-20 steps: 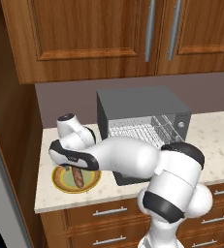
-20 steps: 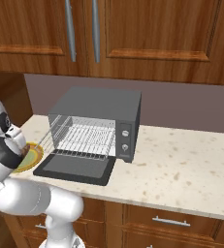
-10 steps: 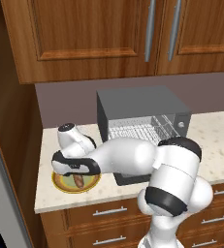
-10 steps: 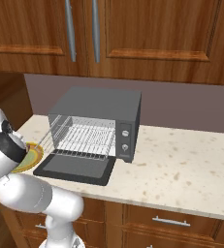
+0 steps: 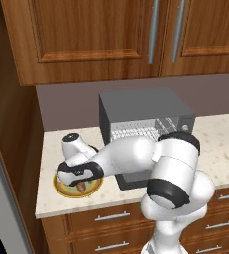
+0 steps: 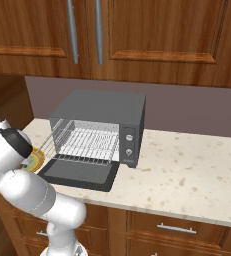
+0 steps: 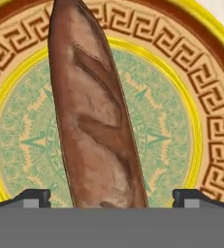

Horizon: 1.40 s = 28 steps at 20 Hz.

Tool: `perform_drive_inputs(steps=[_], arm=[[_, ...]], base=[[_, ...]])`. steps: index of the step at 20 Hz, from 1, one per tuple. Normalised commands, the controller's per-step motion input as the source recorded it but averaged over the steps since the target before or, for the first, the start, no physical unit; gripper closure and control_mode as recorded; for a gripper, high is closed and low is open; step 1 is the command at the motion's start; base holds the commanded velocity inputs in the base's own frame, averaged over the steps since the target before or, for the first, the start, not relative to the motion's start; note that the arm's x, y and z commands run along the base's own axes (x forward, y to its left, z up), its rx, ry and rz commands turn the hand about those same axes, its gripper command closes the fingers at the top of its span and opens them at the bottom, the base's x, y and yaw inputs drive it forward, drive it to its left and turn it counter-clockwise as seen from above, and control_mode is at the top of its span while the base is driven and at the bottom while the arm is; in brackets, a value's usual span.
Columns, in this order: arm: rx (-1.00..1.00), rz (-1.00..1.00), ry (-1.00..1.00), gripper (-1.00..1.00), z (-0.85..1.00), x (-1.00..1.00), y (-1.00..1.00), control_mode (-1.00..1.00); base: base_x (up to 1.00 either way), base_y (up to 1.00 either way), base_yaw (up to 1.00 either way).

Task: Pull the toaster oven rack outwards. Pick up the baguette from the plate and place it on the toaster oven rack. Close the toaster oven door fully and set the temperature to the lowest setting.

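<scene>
On the surface's left end we have lowered our tool [image 7: 111, 197] onto the plate [image 7: 200, 121], its jaws wide astride the baguette [image 7: 94, 116], nothing gripped yet, so closing on the loaf comes next.

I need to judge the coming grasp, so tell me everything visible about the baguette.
The baguette is a slim reddish-brown loaf with darker slashes and a crusty look, tapering to a narrow end. It lies flat across the patterned plate, resting on it. The open gripper straddles its thick end, with neither fingertip touching it.
</scene>
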Motion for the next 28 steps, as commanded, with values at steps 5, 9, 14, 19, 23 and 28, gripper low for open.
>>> perform_drive_inputs(steps=[5, 9, 14, 19, 23, 28], arm=[[0.02, 0.0, 0.0, -1.0, -0.23, 0.06, 0.05, -1.0], [0.0, 0.0, 0.0, 1.0, 0.0, 0.0, 0.0, -1.0], [0.0, 0.0, -0.07, 1.0, 0.28, -0.09, 0.0, -1.0], [0.0, 0.0, -0.21, 1.0, 0.98, -0.23, 0.0, -1.0], [0.0, 0.0, -0.05, 1.0, 1.0, -0.43, -0.16, -1.0], [0.0, 0.02, -0.01, 1.0, 0.99, -0.62, -0.51, -1.0]], base=[[0.0, 0.0, 0.0], [0.0, 0.0, 0.0], [0.0, 0.0, 0.0], [0.0, 0.0, 0.0], [0.0, 0.0, 0.0], [0.0, 0.0, 0.0]])
